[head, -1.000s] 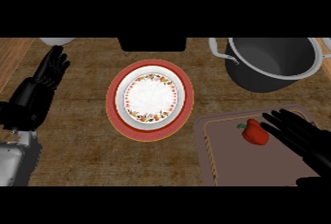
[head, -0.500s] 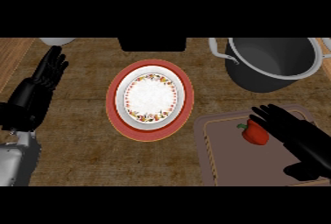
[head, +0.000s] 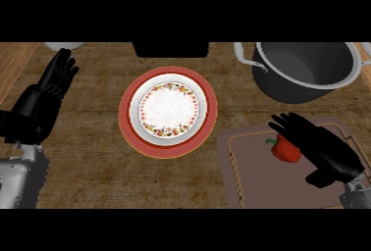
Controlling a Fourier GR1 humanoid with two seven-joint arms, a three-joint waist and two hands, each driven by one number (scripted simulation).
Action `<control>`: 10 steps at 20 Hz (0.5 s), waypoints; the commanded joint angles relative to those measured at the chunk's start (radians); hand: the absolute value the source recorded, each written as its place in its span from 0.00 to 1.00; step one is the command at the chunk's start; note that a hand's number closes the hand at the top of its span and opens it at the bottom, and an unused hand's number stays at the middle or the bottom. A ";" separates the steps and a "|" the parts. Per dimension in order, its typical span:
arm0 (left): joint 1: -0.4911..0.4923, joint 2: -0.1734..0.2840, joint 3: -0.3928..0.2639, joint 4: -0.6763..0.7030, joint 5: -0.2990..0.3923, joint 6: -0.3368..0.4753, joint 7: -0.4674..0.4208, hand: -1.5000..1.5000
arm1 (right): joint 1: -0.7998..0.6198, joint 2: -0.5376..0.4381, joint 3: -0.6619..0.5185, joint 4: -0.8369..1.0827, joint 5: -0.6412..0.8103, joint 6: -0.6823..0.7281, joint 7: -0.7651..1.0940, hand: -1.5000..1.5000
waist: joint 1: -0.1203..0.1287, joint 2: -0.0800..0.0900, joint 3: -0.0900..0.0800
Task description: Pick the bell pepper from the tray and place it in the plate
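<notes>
We have our right hand (head: 322, 147) over the tray (head: 250, 184), and the bell pepper (head: 285, 150) lies on the tray just to the hand's inner side, touching or all but touching the fingers (head: 291, 126). Those fingers are spread and only slightly bent; they reach past the pepper's far end and have not closed, so nothing is held yet. The thumb shows low, near the wrist, well back from the pepper.

We judge the pepper to be light, hollow and fairly stiff, with a smooth, waxy skin that could slide under our fingertips. Its rounded, lobed body would roll if nudged from one side alone. The stem, at the end pointing away from the hand toward the plate, looks too small to pinch. The best hold, we think, is across the widest part of the body, fingers on one flank and thumb on the opposite one, so it cannot squirt out endwise. Fragility is little concern, though a bruise is possible.

The plate (head: 171, 109) lies well to the inner side of our right hand, across open surface (head: 94, 162), on a red mat. Beyond the hand stands a dark pot (head: 304, 68).

Our left hand (head: 45, 98) rests open, fingers up, at the view's left edge.
</notes>
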 commanded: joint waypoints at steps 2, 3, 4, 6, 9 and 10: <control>0.001 -0.019 -0.014 -0.056 -0.016 0.002 0.050 0.50 | -0.035 0.072 -0.011 0.069 0.001 -0.050 -0.066 1.00 | 0.002 -0.001 0.000; 0.000 0.001 0.010 -0.073 0.016 -0.013 0.059 0.50 | -0.018 0.075 -0.021 0.065 -0.028 -0.129 -0.128 1.00 | 0.005 -0.001 0.001; 0.066 -0.009 0.005 -0.032 -0.007 -0.022 -0.033 0.50 | -0.025 0.116 -0.007 0.062 0.009 -0.190 -0.097 1.00 | 0.006 0.000 0.000; 0.038 0.015 0.034 -0.021 0.030 -0.052 -0.010 0.50 | -0.035 0.124 -0.024 0.032 0.022 -0.228 -0.095 1.00 | 0.002 -0.001 0.000; -0.012 -0.006 0.021 -0.004 -0.009 -0.010 0.013 0.50 | -0.019 0.137 -0.055 0.031 0.000 -0.320 -0.162 1.00 | -0.005 -0.001 0.000; -0.002 -0.034 0.000 0.047 -0.032 -0.012 -0.054 0.50 | -0.197 0.123 -0.123 0.206 -0.029 -0.233 -0.156 1.00 | 0.006 0.003 0.000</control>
